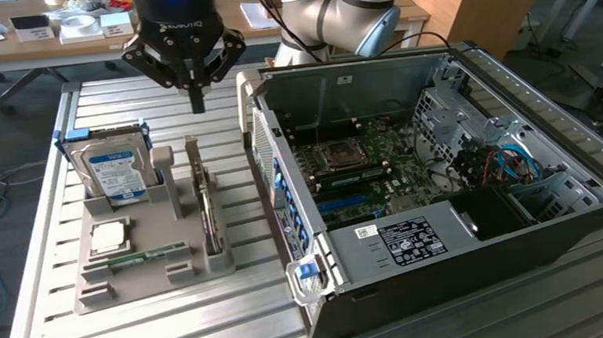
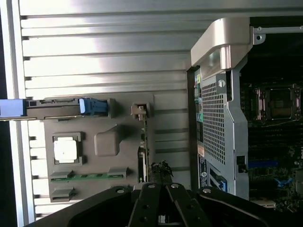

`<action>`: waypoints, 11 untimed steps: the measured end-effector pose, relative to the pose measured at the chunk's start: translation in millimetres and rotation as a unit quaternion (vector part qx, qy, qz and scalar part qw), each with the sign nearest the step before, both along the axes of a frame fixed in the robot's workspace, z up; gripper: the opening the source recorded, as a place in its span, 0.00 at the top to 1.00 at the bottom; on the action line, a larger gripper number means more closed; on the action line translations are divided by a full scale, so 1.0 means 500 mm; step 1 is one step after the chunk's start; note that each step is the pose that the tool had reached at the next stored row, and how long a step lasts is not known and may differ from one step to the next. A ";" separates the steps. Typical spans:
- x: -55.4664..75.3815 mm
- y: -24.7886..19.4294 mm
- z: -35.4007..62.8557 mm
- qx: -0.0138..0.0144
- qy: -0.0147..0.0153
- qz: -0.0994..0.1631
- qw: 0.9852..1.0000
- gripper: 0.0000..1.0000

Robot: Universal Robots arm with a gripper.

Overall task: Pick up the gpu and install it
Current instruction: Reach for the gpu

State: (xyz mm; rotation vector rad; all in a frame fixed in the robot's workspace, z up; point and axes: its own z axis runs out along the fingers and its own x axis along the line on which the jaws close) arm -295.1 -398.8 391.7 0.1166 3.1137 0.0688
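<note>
The gpu [image 1: 206,202] stands on edge in a slot of the grey holder [image 1: 146,288], a thin card seen almost edge-on beside the open computer case [image 1: 390,250]. In the wrist view the gpu [image 2: 143,142] shows as a narrow green strip running toward my fingers. My gripper [image 1: 197,103] hangs above the holder, its fingers pressed together with nothing between them. The gripper [image 2: 160,168] is shut, with its tips over the near end of the card and some height above it.
A silver hard drive [image 1: 116,168] with a blue-white label stands in the holder. A processor [image 1: 110,237] and a green memory stick [image 1: 137,260] lie there too. The case's motherboard [image 1: 359,165] is exposed. A cluttered wooden desk [image 1: 52,39] stands behind.
</note>
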 end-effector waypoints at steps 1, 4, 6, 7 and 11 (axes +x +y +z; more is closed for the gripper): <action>-0.003 0.0000 0.000 0.000 0.000 0.000 1.000 0.89; -0.010 0.0001 0.000 0.000 0.000 0.000 1.000 0.89; -0.015 0.0000 -0.001 0.000 0.000 0.000 1.000 0.89; -0.017 0.0000 -0.001 0.000 0.000 0.000 1.000 0.89; -0.017 0.0000 -0.001 0.000 0.000 0.000 1.000 0.89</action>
